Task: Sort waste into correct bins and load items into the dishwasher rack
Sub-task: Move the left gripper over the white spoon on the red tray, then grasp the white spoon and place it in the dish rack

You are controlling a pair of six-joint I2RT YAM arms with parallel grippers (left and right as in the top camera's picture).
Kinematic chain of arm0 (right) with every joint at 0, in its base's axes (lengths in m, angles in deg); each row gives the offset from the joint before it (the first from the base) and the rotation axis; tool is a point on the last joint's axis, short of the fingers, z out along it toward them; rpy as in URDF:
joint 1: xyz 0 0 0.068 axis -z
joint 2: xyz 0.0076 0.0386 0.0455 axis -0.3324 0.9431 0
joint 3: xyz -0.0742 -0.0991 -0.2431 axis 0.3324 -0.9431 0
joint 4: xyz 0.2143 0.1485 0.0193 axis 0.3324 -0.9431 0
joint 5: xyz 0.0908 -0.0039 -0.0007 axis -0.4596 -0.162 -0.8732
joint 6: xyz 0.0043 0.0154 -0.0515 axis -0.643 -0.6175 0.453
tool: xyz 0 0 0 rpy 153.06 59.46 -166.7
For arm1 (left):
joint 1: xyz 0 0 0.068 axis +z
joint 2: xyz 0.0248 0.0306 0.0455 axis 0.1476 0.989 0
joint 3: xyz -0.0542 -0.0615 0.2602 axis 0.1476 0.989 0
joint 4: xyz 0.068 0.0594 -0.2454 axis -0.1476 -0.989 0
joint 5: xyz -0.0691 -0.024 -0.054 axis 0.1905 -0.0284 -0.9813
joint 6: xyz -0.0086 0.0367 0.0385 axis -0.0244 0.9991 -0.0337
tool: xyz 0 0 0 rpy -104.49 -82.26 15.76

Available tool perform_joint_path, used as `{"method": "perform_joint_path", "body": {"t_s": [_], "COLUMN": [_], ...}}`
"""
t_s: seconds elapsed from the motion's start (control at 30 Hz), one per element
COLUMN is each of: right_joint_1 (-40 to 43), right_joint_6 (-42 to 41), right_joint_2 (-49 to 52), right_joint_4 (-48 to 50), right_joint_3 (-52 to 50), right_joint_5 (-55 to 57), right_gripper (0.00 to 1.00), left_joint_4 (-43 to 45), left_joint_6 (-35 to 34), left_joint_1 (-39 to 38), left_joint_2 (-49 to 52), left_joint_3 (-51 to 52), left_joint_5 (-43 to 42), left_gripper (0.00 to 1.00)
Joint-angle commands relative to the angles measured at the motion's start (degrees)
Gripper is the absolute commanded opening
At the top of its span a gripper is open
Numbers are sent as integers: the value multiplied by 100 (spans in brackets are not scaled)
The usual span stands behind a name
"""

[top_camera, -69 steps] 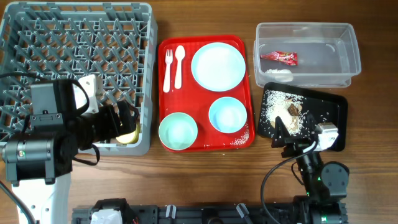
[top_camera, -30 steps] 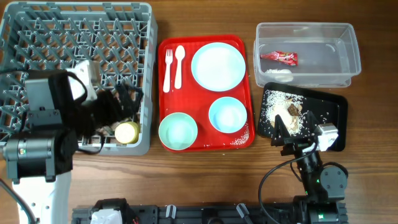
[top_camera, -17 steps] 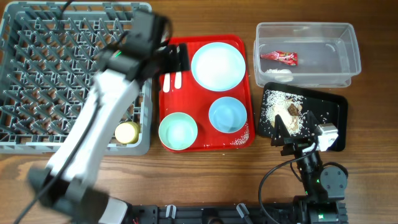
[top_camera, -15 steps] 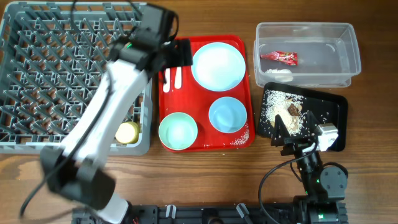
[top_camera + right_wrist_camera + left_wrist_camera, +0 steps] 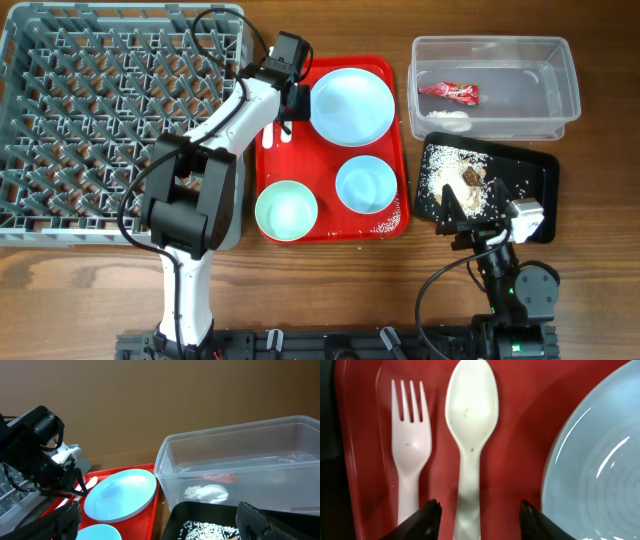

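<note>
My left gripper hangs low over the red serving tray, its jaws apart on either side of the white spoon's handle, a gap showing on both sides. The white fork lies just left of the spoon, and the pale blue plate just right. A blue bowl and a green bowl sit at the tray's front. The red wrapper lies in the clear tub. Rice scraps cover the black tray. My right gripper rests open at that tray's near corner.
The grey dishwasher rack fills the left of the table, and my left arm stretches across its right edge. A crumpled white wad lies in the clear tub beside the wrapper.
My left arm swung from the rack's front right corner across to the red tray. Its jaws have narrowed around the spoon handle. The right arm has not moved.
</note>
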Motion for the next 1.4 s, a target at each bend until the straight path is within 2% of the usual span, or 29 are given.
{"method": "perform_joint_path", "body": {"t_s": [0.0, 0.23, 0.33, 0.4, 0.53, 0.93, 1.1, 1.2, 1.3, 1.37], "right_joint_1": [24, 24, 24, 24, 24, 24, 24, 24, 24, 24], "right_joint_6": [-13, -13, -11, -11, -11, -9, -13, -11, -13, -11], "right_joint_2": [-68, -68, -68, -68, -68, -68, -68, -68, -68, -68], "right_joint_4": [35, 35, 35, 33, 35, 35, 35, 33, 35, 33], "right_joint_3": [-15, -15, -15, -15, -15, -15, -15, -15, -15, -15], "right_joint_5": [-118, -118, -118, -120, -118, -118, -118, -118, -118, -118], "right_gripper": [100, 100, 100, 100, 100, 100, 100, 100, 100, 100], "left_joint_4": [76, 179, 197, 181, -57, -841, -1644, -2181, -2465, -2444], "left_joint_6": [55, 55, 57, 57, 44, 37, 72, 490, 660, 765], "left_joint_1": [26, 26, 26, 28, 46, 50, 85, 293, 684, 946], "left_joint_2": [120, 494, 494, 481, 380, -1064, -1829, -2105, -2052, -2000], "left_joint_3": [-42, -39, -42, -42, -44, -48, -48, -48, 20, 155], "left_joint_5": [-140, -133, -133, -133, -133, -55, 1051, 1744, 1606, 1082], "left_gripper": [40, 36, 26, 15, 5, 4, 4, 4, 4, 4]}}
